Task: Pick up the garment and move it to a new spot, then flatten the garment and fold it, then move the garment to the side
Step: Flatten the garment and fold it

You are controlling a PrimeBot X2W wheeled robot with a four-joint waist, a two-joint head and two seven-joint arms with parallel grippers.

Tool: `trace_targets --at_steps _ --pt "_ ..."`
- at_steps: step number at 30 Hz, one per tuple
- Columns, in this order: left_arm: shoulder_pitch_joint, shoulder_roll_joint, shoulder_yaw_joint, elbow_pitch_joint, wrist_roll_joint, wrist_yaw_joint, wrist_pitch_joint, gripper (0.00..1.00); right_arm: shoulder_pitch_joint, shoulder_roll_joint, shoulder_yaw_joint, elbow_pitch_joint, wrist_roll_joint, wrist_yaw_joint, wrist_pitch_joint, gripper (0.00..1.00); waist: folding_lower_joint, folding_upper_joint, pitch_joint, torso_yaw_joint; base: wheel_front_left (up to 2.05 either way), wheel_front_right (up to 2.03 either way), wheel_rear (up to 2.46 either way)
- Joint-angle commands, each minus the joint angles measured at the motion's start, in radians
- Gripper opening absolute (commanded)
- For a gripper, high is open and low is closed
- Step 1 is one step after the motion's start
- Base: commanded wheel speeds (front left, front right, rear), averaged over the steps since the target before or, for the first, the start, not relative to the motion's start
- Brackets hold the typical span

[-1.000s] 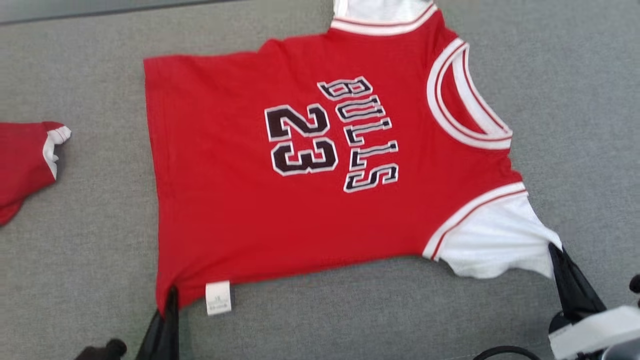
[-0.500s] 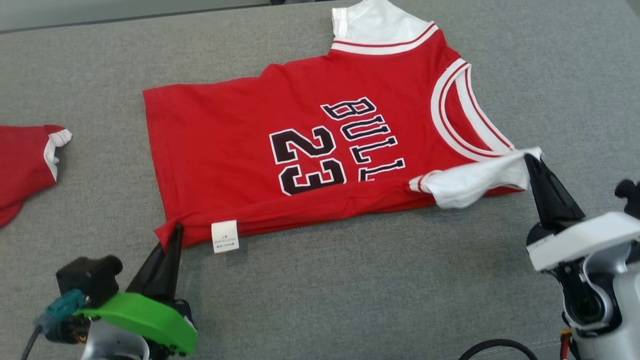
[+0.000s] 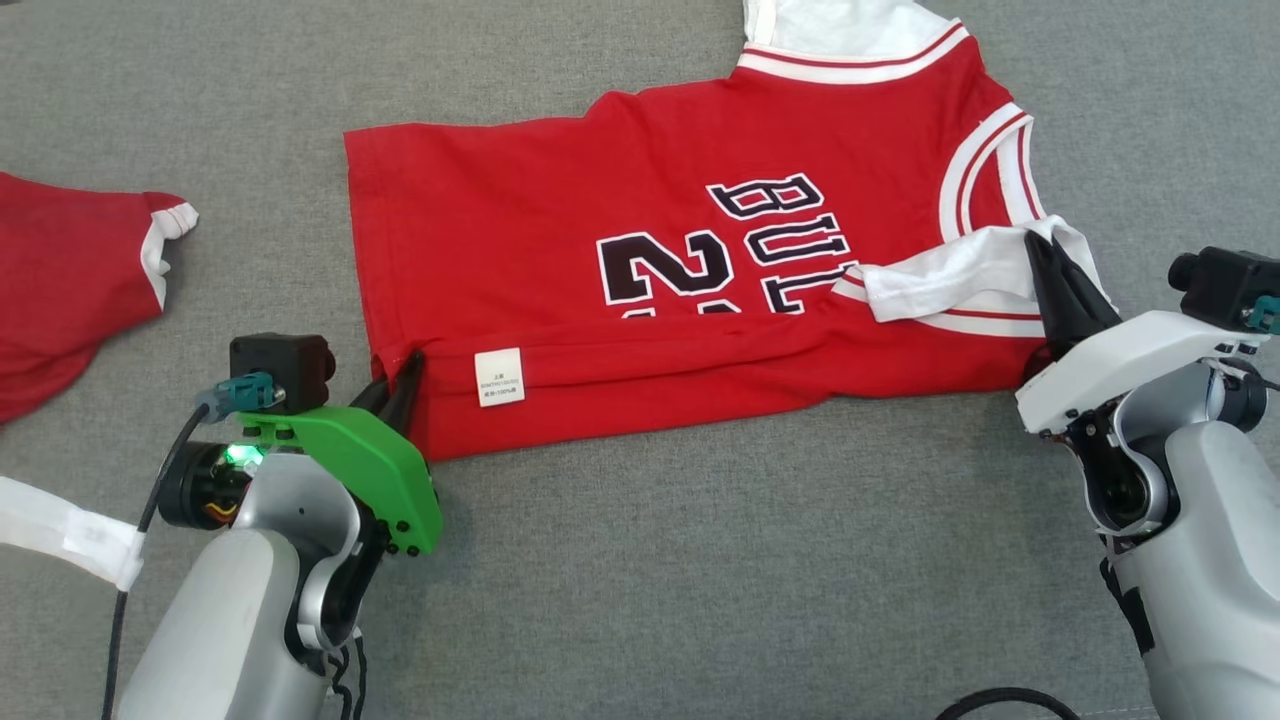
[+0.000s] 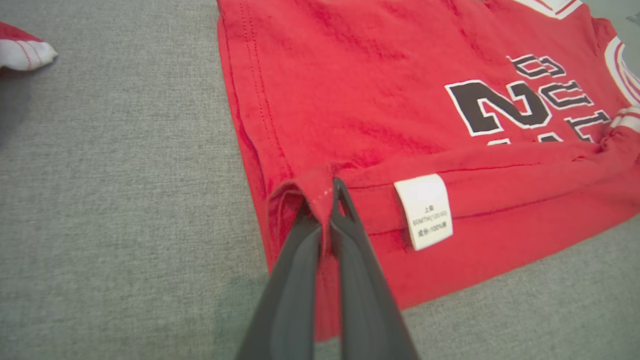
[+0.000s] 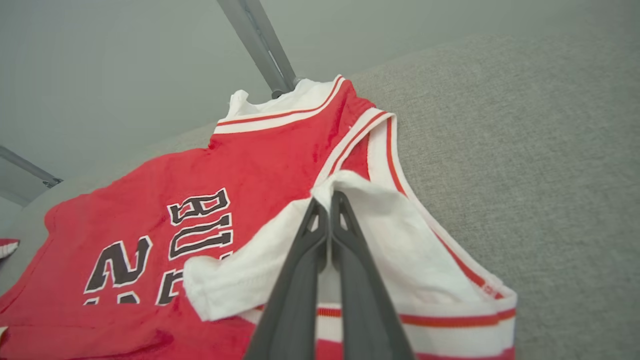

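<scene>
Head view: a red jersey [image 3: 560,230] is found lying on a grey cloth surface [image 3: 700,560], across the middle and far part of it. Black, white-edged lettering [image 3: 740,250] is printed on the chest. "BUL" and a "2" are legible; the rest of the word and number is covered by the near edge of the jersey, which is folded up over the front. A white tag [image 3: 499,377] is attached on that folded strip; its small dark print is too fine to be read with certainty.

The long axis of the jersey is laid left to right. The hem [image 3: 368,230] is turned to the robot's left and the white-trimmed collar [image 3: 950,200] to its right. The letters are set sideways, tops toward the collar.

The left gripper [image 3: 405,370] is pressed together on the near hem corner, with red fabric seen pinched between the fingers in the left wrist view. The right gripper [image 3: 1040,245] is closed on the tip of a white sleeve [image 3: 940,280], which is held over the collar trim.

A second red garment [image 3: 70,290] with white trim is noted well apart at the left edge.
</scene>
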Motion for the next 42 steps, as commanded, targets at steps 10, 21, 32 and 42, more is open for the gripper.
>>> trace_targets --at_steps 10,21,32,42 --pt "-0.072 -0.027 0.015 0.136 -0.006 0.011 -0.036 0.37 -0.094 -0.044 0.088 0.140 -0.041 0.000 -0.061 1.00 0.0001 0.0118 -0.029 -0.013 0.00 0.00 0.00" --pt "0.086 0.017 0.020 0.005 -0.025 0.004 -0.074 1.00 -0.011 -0.184 0.156 0.071 -0.125 0.000 -0.132 1.00 0.0001 0.0118 -0.140 -0.006 0.00 0.00 0.00" --pt "0.186 0.049 -0.020 -0.144 -0.063 0.008 0.051 1.00 0.144 -0.193 0.058 -0.100 -0.251 0.000 0.146 1.00 0.0001 0.0118 -0.088 -0.012 0.00 0.00 0.00" --pt "0.064 0.027 -0.056 -0.008 -0.054 -0.025 0.076 1.00 0.122 -0.156 0.010 -0.065 -0.309 0.000 0.261 1.00 0.0001 0.0118 -0.025 0.008 0.00 0.00 0.00"
